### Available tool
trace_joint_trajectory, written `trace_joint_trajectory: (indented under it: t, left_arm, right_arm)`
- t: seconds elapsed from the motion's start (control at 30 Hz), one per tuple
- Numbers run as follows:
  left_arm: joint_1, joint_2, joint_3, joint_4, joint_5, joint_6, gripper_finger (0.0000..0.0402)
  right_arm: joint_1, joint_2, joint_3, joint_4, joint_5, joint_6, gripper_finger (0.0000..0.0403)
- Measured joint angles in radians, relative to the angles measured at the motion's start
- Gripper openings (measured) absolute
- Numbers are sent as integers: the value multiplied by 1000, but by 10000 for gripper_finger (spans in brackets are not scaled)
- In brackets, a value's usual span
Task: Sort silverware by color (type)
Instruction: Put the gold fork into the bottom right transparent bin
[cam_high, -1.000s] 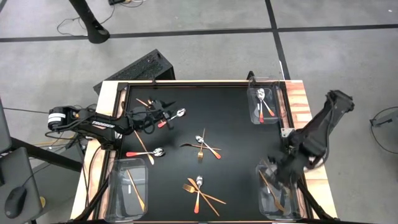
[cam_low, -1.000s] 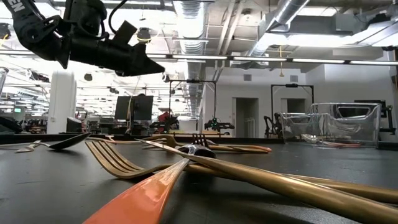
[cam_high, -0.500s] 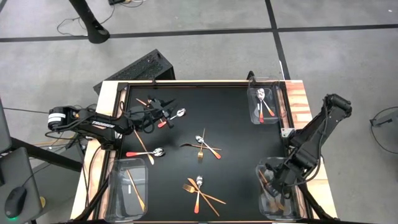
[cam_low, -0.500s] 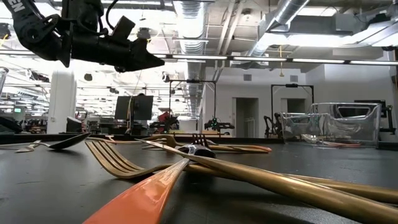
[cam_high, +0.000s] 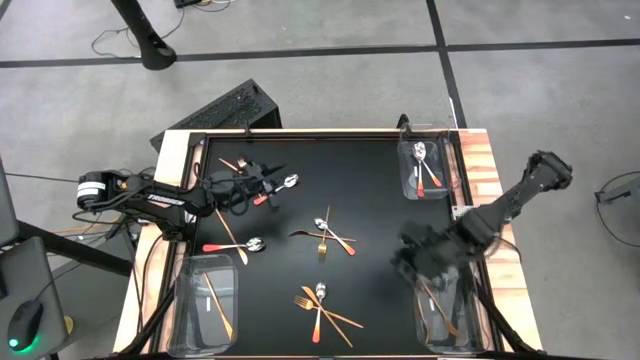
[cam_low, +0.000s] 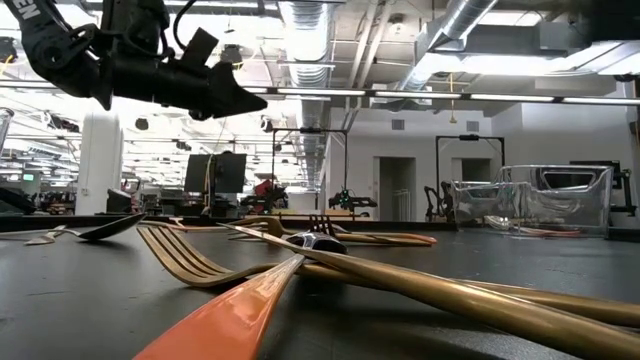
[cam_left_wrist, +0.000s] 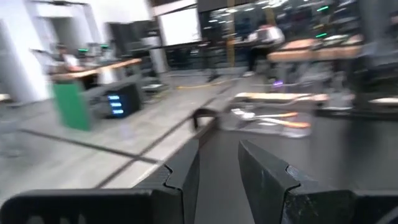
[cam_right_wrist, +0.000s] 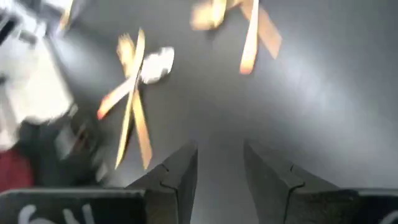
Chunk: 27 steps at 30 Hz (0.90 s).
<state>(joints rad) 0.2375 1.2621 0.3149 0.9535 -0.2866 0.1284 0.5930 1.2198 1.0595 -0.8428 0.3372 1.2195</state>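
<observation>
High view: sorting partly done, a few pieces already in the corner bins (cam_high: 430, 170), most silverware (cam_high: 322, 235) loose on the mat at center, lower center and upper left; right gripper (cam_high: 412, 262) empty, jaws apart, lower right; left gripper (cam_high: 262, 178) empty, narrowly parted, upper left.

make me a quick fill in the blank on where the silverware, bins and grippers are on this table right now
1. The table holds ____ clear bins.
2. The bin at the far right corner holds a spoon with a ____ handle.
3. The right gripper has nothing between its fingers; it is ____.
4. The left gripper hangs beside a spoon in the table's far ____ part.

Missing words: three; red-orange; open; left
</observation>
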Motion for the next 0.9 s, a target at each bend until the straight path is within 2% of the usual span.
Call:
trace_joint_trajectory:
  t: [0.17, 0.3, 0.43, 0.5, 0.7, 0.9]
  left_arm:
    - [-2, 0, 0, -35, 125, -58, 100]
    - [-4, 0, 0, -119, 140, -88, 100]
    - [-4, -1, 0, -198, 140, -93, 100]
    - [-4, -11, 0, -239, 140, -105, 100]
    - [-4, -62, 0, -345, 135, -115, 100]
    - [-4, -113, 0, -379, 118, -110, 100]
  right_arm:
    - [-217, 122, 0, 93, 22, -291, 145]
    - [-355, 273, 0, 355, 38, -507, 141]
    - [-435, 425, 0, 709, -82, -725, 141]
    - [-465, 485, 0, 816, -135, -778, 141]
    - [-539, 638, 34, 884, -168, -826, 141]
    - [-539, 769, 113, 888, -226, -889, 140]
